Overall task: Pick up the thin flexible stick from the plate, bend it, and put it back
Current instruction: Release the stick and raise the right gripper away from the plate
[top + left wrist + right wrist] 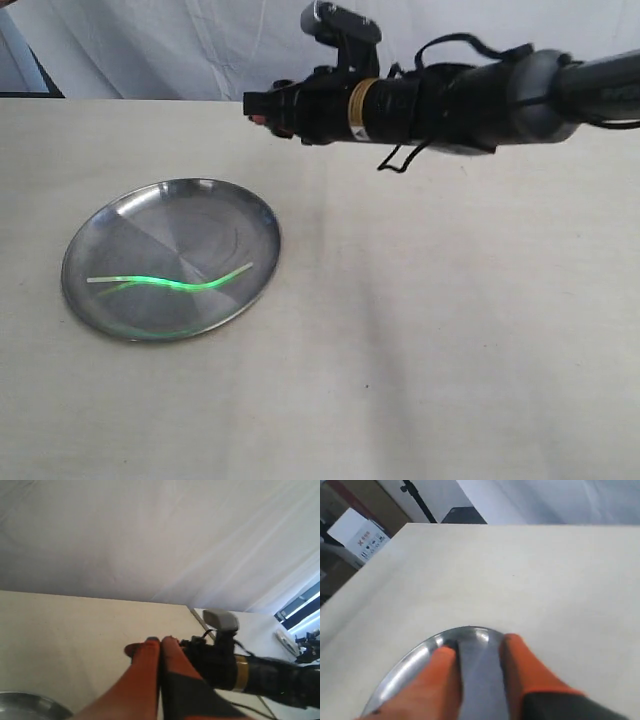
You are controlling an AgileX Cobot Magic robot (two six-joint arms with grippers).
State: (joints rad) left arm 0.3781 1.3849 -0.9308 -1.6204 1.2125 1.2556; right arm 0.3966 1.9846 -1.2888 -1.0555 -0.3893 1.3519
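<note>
the stick (170,283) lies across the lower half of the plate (130,215), loose, with no pincer touching it. it glows green and has a soft wave, and both pale ends are inside the low rim, so we think the rim keeps it from rolling off. a fainter green line beside it is probably its reflection in the shiny metal. because of the wave, we judge that the bending may be already done and the stick put back, but the pictures alone cannot prove this.

the plate stands on the left part of the table (450,330), well apart from the far edge and nearer to the left edge than to the right one.

the right pincer (258,108) hangs in the air over the far edge of the table, beyond the plate and not above it. its orange fingers (520,655) stand apart with nothing between them, and through the gap its camera sees the rim of the plate. it points toward the left edge, so we think it is placed to keep the plate in sight.

the left pincer (160,641) has its two fingers pressed together and carries nothing. it is raised and looks toward the right arm (260,675), clear of the plate.
</note>
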